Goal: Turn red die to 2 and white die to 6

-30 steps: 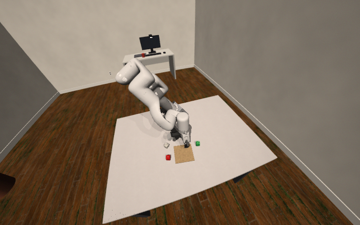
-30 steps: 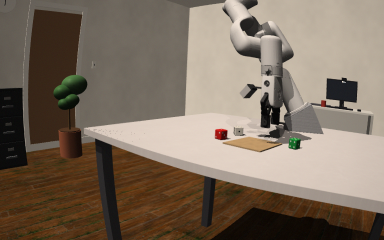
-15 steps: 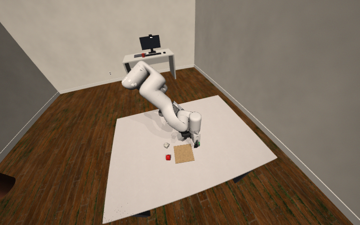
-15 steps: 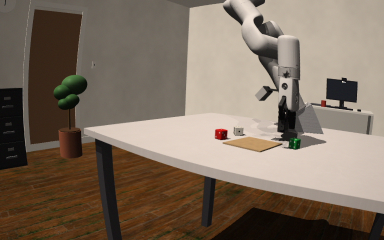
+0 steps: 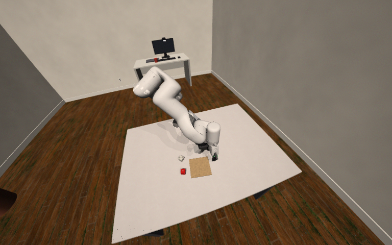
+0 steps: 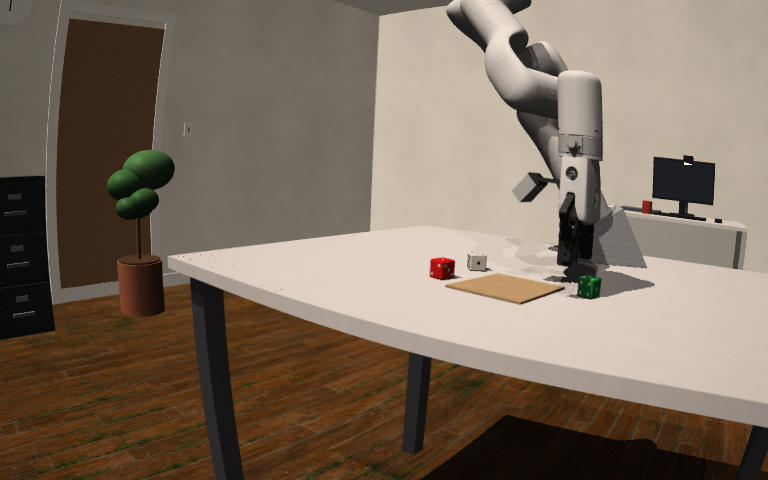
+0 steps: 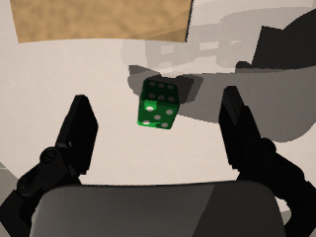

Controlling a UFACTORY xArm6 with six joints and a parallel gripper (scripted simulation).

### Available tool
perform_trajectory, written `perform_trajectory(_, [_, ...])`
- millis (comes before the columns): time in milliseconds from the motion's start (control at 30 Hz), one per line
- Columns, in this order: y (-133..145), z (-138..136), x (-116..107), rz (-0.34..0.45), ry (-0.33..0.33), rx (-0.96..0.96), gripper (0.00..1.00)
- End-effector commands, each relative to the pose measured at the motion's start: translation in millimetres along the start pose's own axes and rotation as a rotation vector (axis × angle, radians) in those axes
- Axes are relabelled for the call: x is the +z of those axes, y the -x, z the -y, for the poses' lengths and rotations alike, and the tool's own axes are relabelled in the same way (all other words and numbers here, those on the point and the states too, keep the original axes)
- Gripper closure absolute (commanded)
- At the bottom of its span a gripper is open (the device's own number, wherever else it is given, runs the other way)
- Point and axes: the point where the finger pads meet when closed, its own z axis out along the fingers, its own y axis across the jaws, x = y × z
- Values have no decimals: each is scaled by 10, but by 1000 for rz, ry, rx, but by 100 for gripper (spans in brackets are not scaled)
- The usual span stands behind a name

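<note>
Black two-finger gripper (image 7: 157, 133) wide open, empty, above small green cube die (image 7: 158, 105). Tan square mat (image 5: 200, 167) at 12 o'clock in wrist view. Wrong target; next, move over red die (image 5: 183, 171).

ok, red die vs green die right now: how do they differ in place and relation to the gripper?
The red die sits off one side of the mat, beside the white die; the green die sits off the opposite side, alone. The open gripper hangs over the green die, fingers either side without touching; the red die is well away from it. Both rest flat on the table, off the mat.
</note>
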Motion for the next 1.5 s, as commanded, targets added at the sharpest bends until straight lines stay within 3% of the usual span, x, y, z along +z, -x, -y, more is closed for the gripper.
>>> perform_trajectory(0, [5, 12, -10, 2, -3, 1, 0])
perform_trajectory(933, [5, 12, -41, 2, -3, 1, 0])
perform_trajectory(1133, [4, 12, -324, 2, -3, 1, 0])
perform_trajectory(1200, [4, 12, -324, 2, -3, 1, 0])
perform_trajectory(1467, [4, 10, -902, 2, -3, 1, 0])
